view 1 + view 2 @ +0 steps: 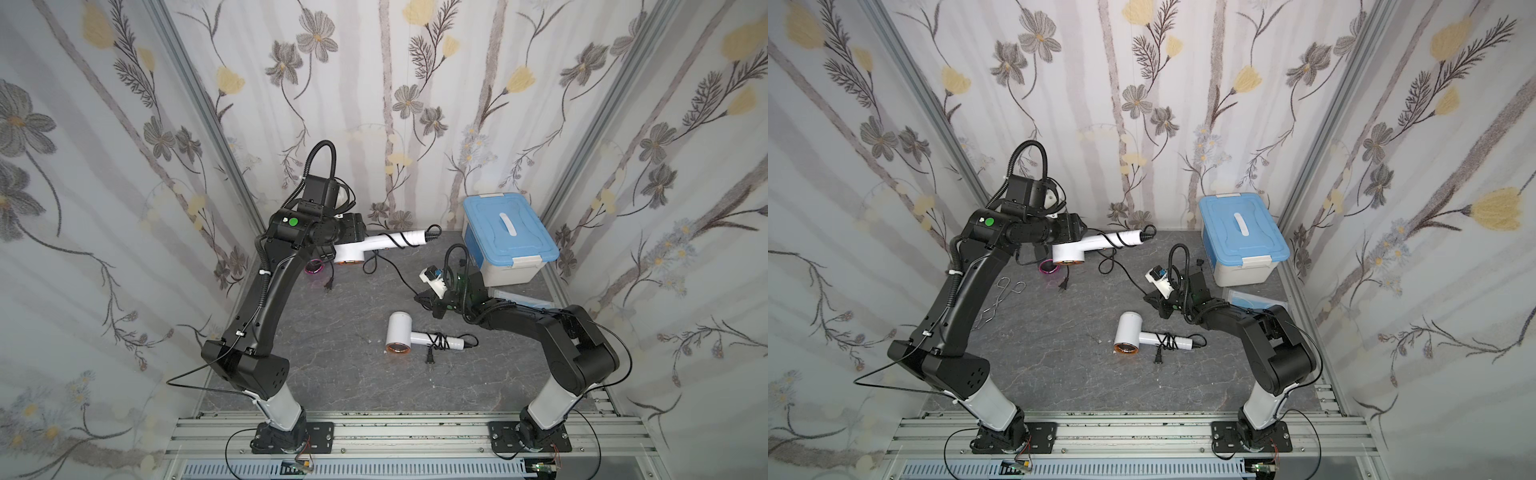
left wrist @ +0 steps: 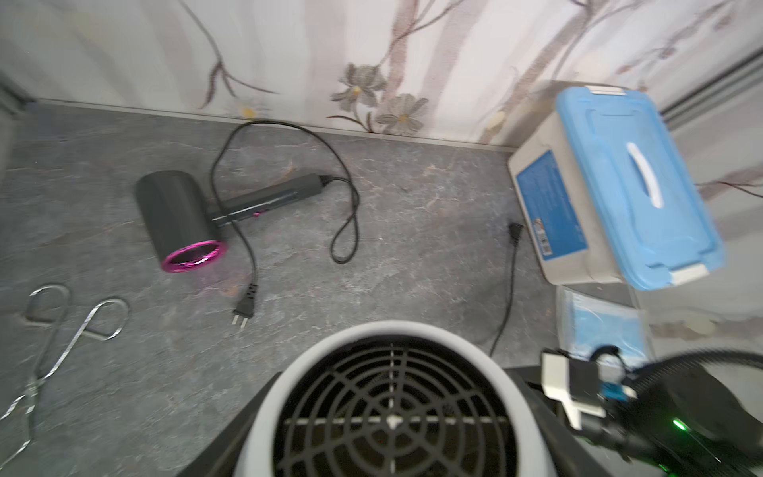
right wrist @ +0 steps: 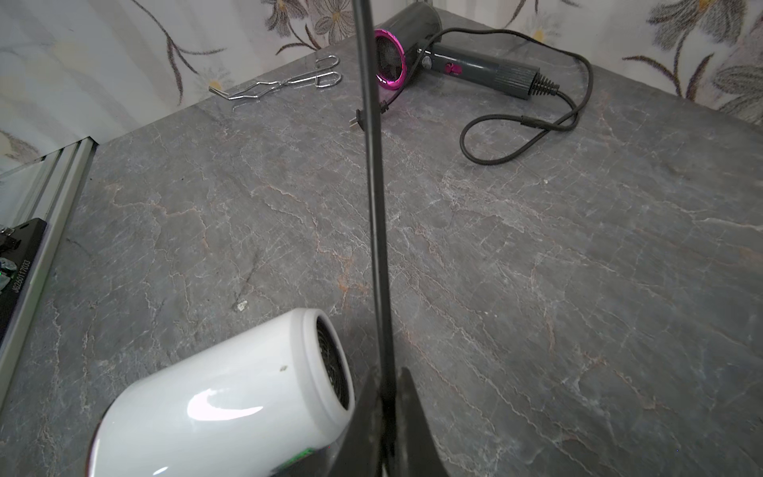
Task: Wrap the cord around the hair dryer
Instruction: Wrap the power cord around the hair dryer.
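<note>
Closest to the overhead camera, at 6 o'clock, a metal rail [image 1: 395, 432] carries your two arm bases. Beyond it lies a grey stone-look worktop [image 1: 332, 374].

At 12 o'clock your left gripper [image 1: 343, 243] is clamped on the head of a white hair dryer [image 1: 395, 240]. The dryer appears raised off the worktop, handle pointing toward 3 o'clock. A few turns of black cord [image 1: 399, 276] sit on that handle. The rest droops in a loop and runs to your right gripper [image 3: 388, 396], near 2 o'clock, which is pinched tight on it.

You look to be mid-wrap. The next move probably calls for carrying the pinched cord round the handle again, kept taut, while the left gripper holds the dryer steady. A good length remains loose.

Count: three hair dryers.
- The white hair dryer you are holding.
- A wrapped hair dryer [image 1: 400, 332], lying near the centre.
- A grey hair dryer [image 2: 177, 214] with a pink ring, lying at 11 o'clock with its own lead loose.

There is also one box [image 1: 498, 220] with a blue lid at 1 o'clock. One flat blue packet [image 2: 603, 326] lies beside it. One pair of metal tongs [image 3: 285, 81] lies at 9 o'clock.
</note>
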Robot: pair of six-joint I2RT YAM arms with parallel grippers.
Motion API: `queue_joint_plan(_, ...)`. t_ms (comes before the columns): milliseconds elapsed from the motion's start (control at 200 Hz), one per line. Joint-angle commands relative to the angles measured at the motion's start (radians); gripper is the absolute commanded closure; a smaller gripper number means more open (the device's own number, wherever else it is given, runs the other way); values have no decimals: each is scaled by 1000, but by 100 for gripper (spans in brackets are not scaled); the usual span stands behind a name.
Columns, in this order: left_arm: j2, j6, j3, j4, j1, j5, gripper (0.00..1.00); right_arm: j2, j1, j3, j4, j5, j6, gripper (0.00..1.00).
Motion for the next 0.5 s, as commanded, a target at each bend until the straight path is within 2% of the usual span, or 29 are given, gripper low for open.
queue_joint_plan(0,9,-28,-42,131,34,-190,100,-61,42,32,-130,132,-65,100)
queue_joint_plan(125,51,-34,-75,205,50,-303,100,-159,98,60,-253,225,-120,100)
queue_joint_plan(245,119,-29,-68,229,54,-353,100,-273,140,86,-353,353,-157,100)
queue_joint_plan(495,247,-2,-90,222,54,-309,100,-492,199,165,-501,539,-197,100)
